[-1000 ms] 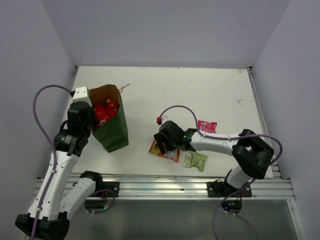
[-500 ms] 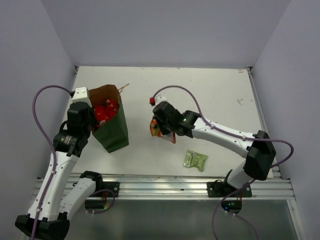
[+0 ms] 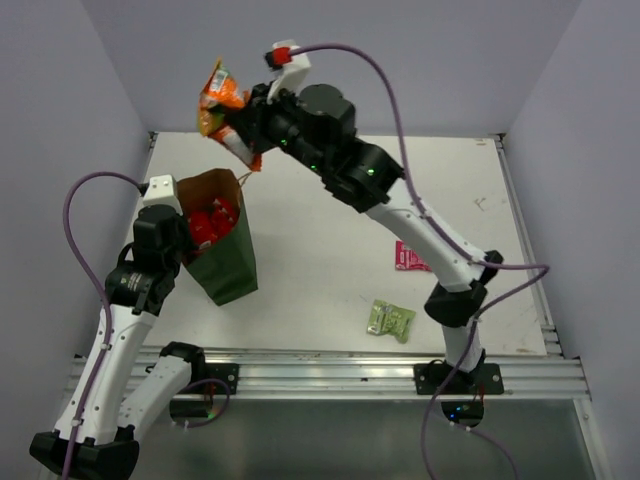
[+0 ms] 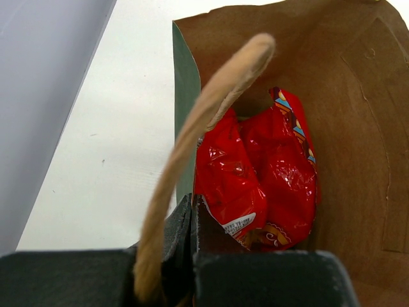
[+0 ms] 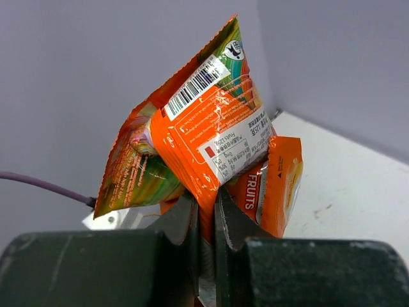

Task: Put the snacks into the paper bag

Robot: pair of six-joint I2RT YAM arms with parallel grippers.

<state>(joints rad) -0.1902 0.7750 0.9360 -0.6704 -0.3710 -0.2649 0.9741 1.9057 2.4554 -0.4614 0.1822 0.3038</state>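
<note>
Stowed: two large red crinkly foil packets (image 4: pixel 255 173) inside the upright dark green paper bag (image 3: pixel 228 272) at 9 o'clock on the white table (image 3: pixel 330 200), the bag's near rim pinched between the closed jaws of the left gripper (image 4: pixel 192 214). In transit: one orange-white foil packet (image 5: pixel 208 137), clamped by its middle in the right gripper (image 5: pixel 204 208), aloft near 12 o'clock of the bag mouth, seemingly not yet over it. Outstanding: small pale green packet (image 3: pixel 390 320) at 5 o'clock and small pink packet (image 3: pixel 411 257) at 4 o'clock, both lying loose.
</note>
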